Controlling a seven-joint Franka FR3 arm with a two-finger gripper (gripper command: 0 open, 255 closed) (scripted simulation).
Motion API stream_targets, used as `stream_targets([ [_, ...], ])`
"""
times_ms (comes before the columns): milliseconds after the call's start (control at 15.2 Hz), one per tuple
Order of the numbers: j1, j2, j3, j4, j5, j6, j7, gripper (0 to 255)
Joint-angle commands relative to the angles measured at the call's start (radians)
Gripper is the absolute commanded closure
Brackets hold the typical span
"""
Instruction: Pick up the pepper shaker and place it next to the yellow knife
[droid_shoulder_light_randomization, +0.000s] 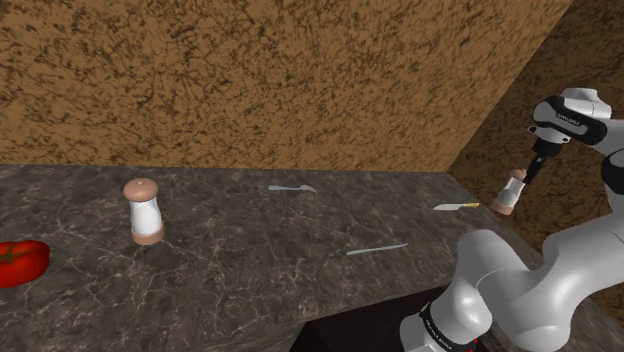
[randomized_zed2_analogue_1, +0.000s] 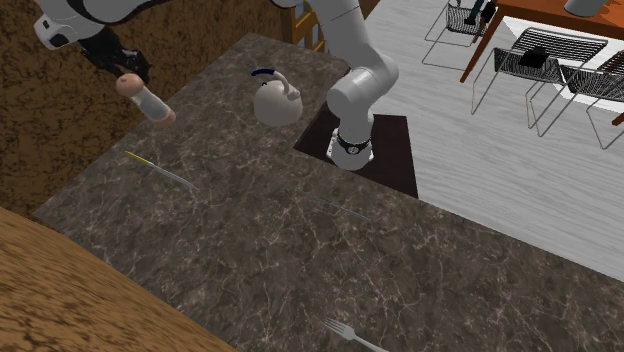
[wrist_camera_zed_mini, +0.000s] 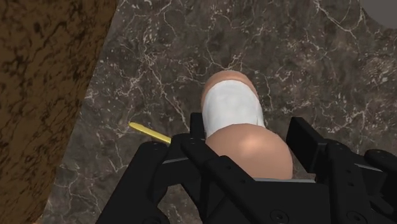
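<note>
My black gripper (droid_shoulder_light_randomization: 528, 170) is shut on the pepper shaker (droid_shoulder_light_randomization: 510, 192), which has a white body and tan ends. It grips the shaker by one tan end and holds it tilted above the dark marble counter. In the second exterior view the gripper (randomized_zed2_analogue_1: 125, 70) carries the shaker (randomized_zed2_analogue_1: 146, 98) over the counter's far left corner, near the brown wall. The yellow knife (droid_shoulder_light_randomization: 456, 206) lies flat on the counter just to the shoulder view's left of the shaker. In the wrist view the fingers (wrist_camera_zed_mini: 197, 130) clasp the shaker (wrist_camera_zed_mini: 234, 109), and the knife's yellow handle (wrist_camera_zed_mini: 149, 132) pokes out beside them.
A second, similar shaker (droid_shoulder_light_randomization: 145, 211) stands at the shoulder view's left, with a red tomato (droid_shoulder_light_randomization: 20, 262) nearer the edge. A fork (droid_shoulder_light_randomization: 292, 188) and a grey knife (droid_shoulder_light_randomization: 377, 249) lie mid-counter. A white kettle (randomized_zed2_analogue_1: 275, 98) sits near the stand (randomized_zed2_analogue_1: 385, 150). Brown walls (droid_shoulder_light_randomization: 300, 80) border the counter.
</note>
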Motion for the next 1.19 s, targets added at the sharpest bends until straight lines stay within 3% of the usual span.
stream_targets([
  [0, 0.108, -0.069, -0.077, 0.119, -0.053, -0.024, -0.029, 255],
  [198, 0.268, -0.174, -0.167, 0.341, -0.122, -0.074, -0.093, 255],
  [1122, 0.178, -0.203, -0.167, 0.139, -0.141, 0.078, -0.012, 255],
])
